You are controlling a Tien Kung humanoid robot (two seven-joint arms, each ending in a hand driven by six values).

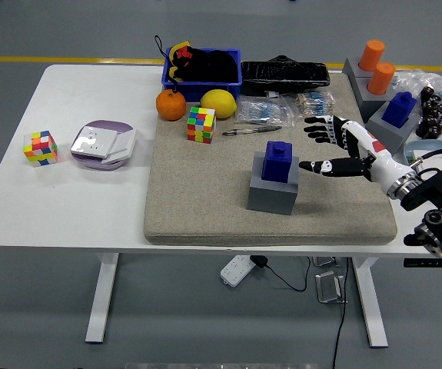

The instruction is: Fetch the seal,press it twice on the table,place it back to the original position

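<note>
blue block-shaped seal [277, 161] with a small square knob on top is sitting upright in a grey box-like holder [272, 192], near the middle of a coarse beige felt mat [205, 200] that is covering the right half of the smooth white table [67, 200]. right robot hand [337, 150], black and white with jointed fingers, is hovering just to the right of the seal with fingers spread wide, holding nothing and not touching it. a multicoloured puzzle cube [201, 124], a round orange [171, 105] and an oval lemon [218, 103] are lying along the mat's far edge.
</note>
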